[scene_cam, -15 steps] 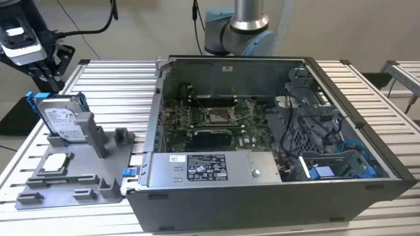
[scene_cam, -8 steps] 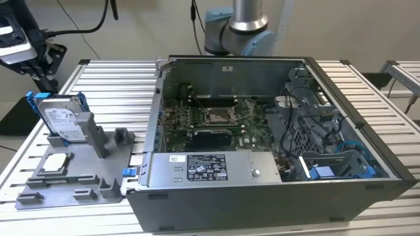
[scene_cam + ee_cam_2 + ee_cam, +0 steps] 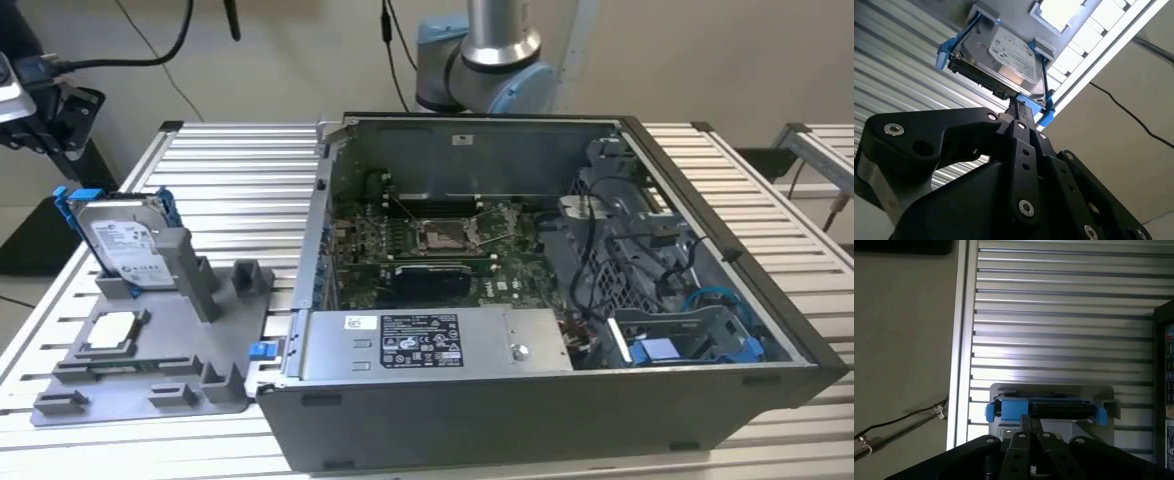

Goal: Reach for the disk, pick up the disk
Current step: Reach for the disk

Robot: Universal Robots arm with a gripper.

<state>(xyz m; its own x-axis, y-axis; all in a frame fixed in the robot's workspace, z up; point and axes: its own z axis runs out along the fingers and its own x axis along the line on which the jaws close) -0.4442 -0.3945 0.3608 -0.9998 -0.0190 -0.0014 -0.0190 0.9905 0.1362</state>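
Note:
The disk (image 3: 123, 245) is a silver-grey drive with a white label, clipped in a blue frame. It stands upright in a slot of the grey fixture (image 3: 160, 375) at the exterior view's left. My black gripper (image 3: 54, 118) hangs above and behind it, apart from it. In the second wrist view the disk (image 3: 1004, 57) lies just beyond the gripper (image 3: 1018, 111), whose fingers are pressed together with nothing between them. The first wrist view looks along the gripper (image 3: 1030, 424) at the edge of the disk (image 3: 1046, 407).
An open computer case (image 3: 534, 300) with its motherboard exposed takes up the middle and the exterior view's right of the slatted metal table (image 3: 240, 190). A small square silver chip (image 3: 114, 330) lies on the fixture near the disk. A cable (image 3: 899, 422) runs along the floor beside the table.

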